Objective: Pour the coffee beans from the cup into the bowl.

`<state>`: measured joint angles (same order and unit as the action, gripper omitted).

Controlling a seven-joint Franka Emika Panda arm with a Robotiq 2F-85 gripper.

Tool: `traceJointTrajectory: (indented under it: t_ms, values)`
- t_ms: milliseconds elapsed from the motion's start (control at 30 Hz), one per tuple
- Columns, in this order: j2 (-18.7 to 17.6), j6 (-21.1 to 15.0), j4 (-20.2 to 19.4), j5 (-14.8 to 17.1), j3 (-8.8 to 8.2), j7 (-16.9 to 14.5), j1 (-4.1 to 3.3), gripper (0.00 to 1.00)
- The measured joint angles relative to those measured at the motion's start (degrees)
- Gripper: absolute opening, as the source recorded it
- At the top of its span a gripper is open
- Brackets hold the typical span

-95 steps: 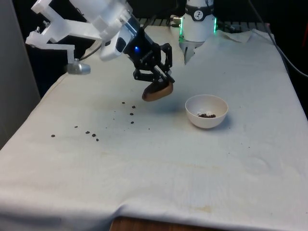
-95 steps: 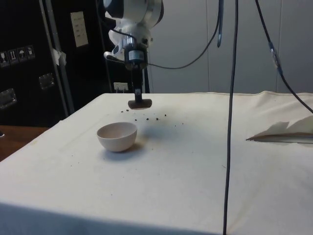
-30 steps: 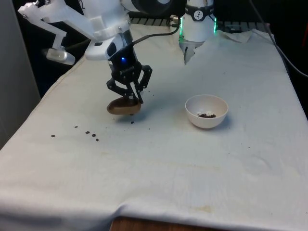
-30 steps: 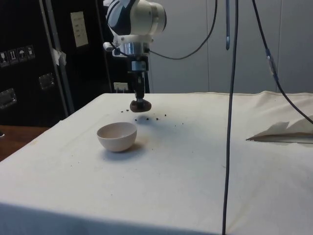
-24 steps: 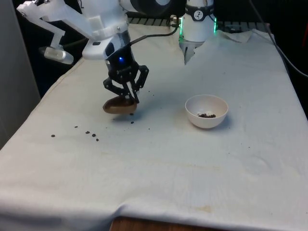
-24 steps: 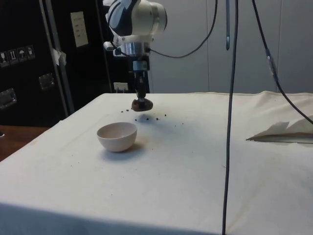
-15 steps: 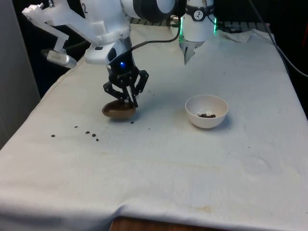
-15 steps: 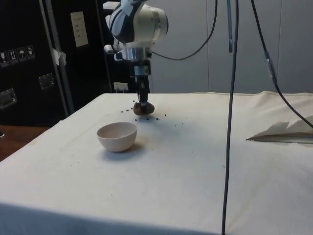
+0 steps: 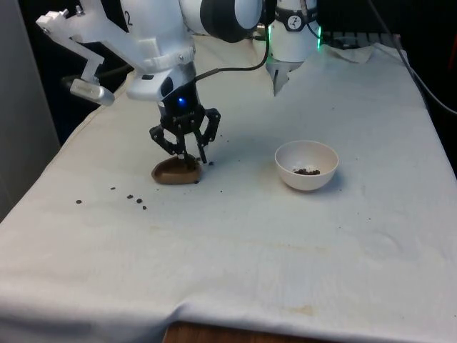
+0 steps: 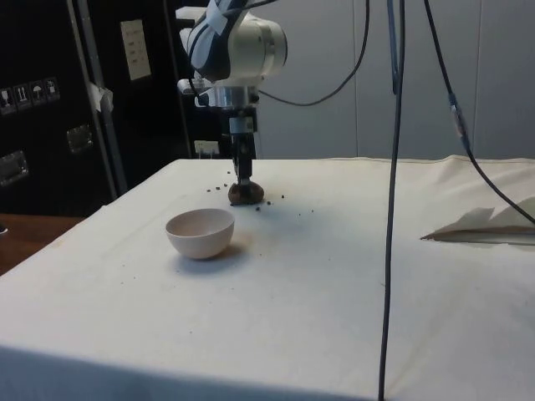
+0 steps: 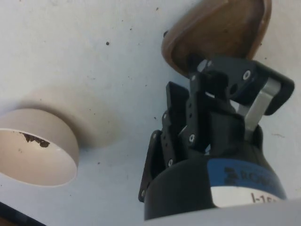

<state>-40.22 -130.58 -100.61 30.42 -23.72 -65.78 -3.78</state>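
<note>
Leftmost in the front view, a loose line of spilled coffee beans point(image 9: 132, 198) dots the white cloth point(image 9: 235, 264), with a few more scattered nearer the arm. Next to the right, the brown cup point(image 9: 175, 171) sits low on the cloth, apparently touching it, though whether it bears its full weight there is hard to tell. The black gripper point(image 9: 187, 155) comes down onto it from above, its fingers slightly parted at the cup's rim. Further toward the front view's right, well apart from the cup, stands the white bowl point(image 9: 307, 166) with a small dark cluster of beans in its bottom. From the side, the cup point(image 10: 246, 194) lies just beyond the bowl point(image 10: 200, 233). At the wrist, the cup's point(image 11: 214, 33) brown body lies just past the fingertips.
</note>
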Motion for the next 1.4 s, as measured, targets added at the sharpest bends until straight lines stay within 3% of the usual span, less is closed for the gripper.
traceJointTrajectory:
  t_ms: [33, 133, 233, 333, 367, 433, 800, 1400]
  values:
    - [0.00, 0.00, 0.00, 0.00, 0.00, 0.00, 0.00, 0.31]
    - [0.06, 0.00, 0.00, 0.06, 0.00, 0.00, 0.00, 0.47]
    - [0.11, 0.06, 0.00, 0.06, 0.06, 0.00, 0.06, 0.70]
    - [0.11, 0.06, 0.00, 0.11, 0.06, 0.00, 0.06, 0.86]
    - [0.11, 0.06, 0.00, 0.11, 0.06, 0.00, 0.06, 0.86]
    - [0.29, 0.06, 0.00, 0.11, 0.06, 0.00, 0.06, 1.00]
    - [4.01, 2.69, -0.11, -1.83, -0.11, 1.15, 0.06, 1.00]
    - [10.31, 6.82, -1.55, -6.19, 0.69, 5.04, -0.63, 1.00]
